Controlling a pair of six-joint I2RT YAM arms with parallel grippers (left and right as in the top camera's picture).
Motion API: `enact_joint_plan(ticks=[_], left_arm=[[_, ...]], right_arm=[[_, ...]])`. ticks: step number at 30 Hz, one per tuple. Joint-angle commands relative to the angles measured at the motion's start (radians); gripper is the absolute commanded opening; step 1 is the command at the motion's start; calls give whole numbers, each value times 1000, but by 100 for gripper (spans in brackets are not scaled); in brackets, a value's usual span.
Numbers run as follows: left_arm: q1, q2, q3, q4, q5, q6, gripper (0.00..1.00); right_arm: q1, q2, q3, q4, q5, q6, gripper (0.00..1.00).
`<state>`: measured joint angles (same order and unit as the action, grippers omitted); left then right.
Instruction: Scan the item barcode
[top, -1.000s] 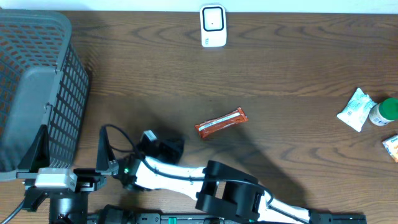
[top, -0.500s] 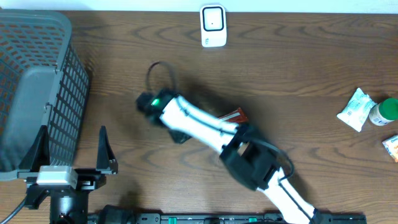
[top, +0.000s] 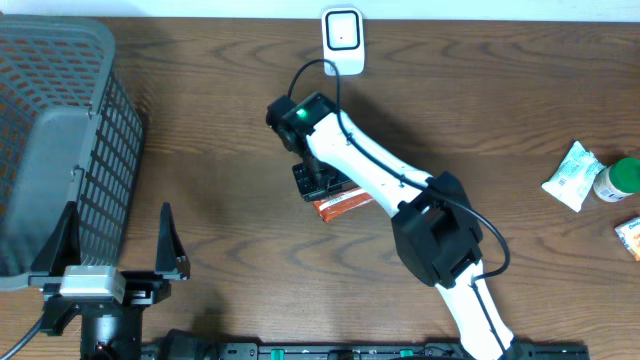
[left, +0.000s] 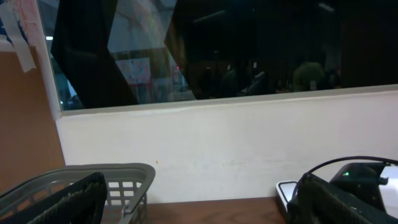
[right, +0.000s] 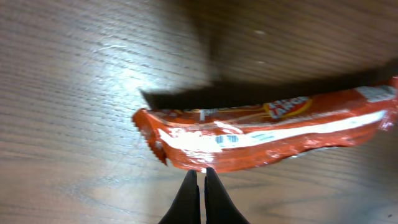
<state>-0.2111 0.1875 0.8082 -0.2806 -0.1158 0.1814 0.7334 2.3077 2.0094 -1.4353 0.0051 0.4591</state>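
Note:
An orange snack bar wrapper (top: 350, 205) lies flat near the middle of the wooden table. It fills the right wrist view (right: 267, 134). My right gripper (top: 320, 183) hangs over its left end. In the right wrist view, my right gripper (right: 200, 175) is shut, its tips together at the wrapper's near edge and holding nothing. The white scanner (top: 342, 41) stands at the table's far edge, and the left wrist view catches its edge (left: 287, 194). My left gripper (top: 115, 248) rests at the front left, open and empty (left: 199, 208).
A grey mesh basket (top: 60, 130) fills the left side and shows in the left wrist view (left: 127, 180). At the right edge lie a white packet (top: 572, 175), a green-capped bottle (top: 618, 180) and an orange packet (top: 630, 238).
My right arm has swung from the front left of the table up and across to the snack bar, and its jaws have closed. The left arm has not moved.

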Motion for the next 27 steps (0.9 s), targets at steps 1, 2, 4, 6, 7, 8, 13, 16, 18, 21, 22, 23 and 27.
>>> enact_joint_plan(ticks=[1, 2, 4, 6, 7, 8, 13, 16, 18, 21, 22, 23, 27], left_arm=[[5, -7, -6, 3, -8, 9, 98], [4, -7, -6, 3, -8, 9, 98], [4, -7, -6, 3, -8, 9, 98], [4, -7, -6, 2, -8, 9, 98], [5, -7, -6, 0, -8, 9, 98], [4, -7, -6, -3, -8, 9, 98], [4, -7, -6, -7, -8, 9, 98], [4, -7, -6, -7, -8, 9, 98], [4, -7, -6, -7, -8, 9, 98], [5, -7, -6, -7, -8, 9, 98], [4, -7, -6, -7, -8, 9, 98], [4, -7, -6, -7, -8, 9, 98], [5, -7, -6, -9, -8, 9, 98]], right_arm=[[-6, -24, -4, -5, -7, -12, 2], [-6, -24, -11, -1, 5, -11, 2], [-6, -24, -42, 24, 36, -11, 2], [-6, -24, -77, 52, 38, -5, 2], [-6, -24, -100, 64, 37, 9, 2], [-6, -24, -125, 76, 37, 28, 2], [-6, -24, -217, 142, 26, 64, 2], [-5, -24, -210, 173, 6, 27, 2], [-7, -25, -174, 162, -9, -10, 2], [-16, -29, -78, 93, -14, -55, 2], [-20, -31, -37, 59, -14, -57, 2], [-24, -34, -2, 31, -14, -56, 1], [-36, -63, 88, -36, -15, -56, 1]])
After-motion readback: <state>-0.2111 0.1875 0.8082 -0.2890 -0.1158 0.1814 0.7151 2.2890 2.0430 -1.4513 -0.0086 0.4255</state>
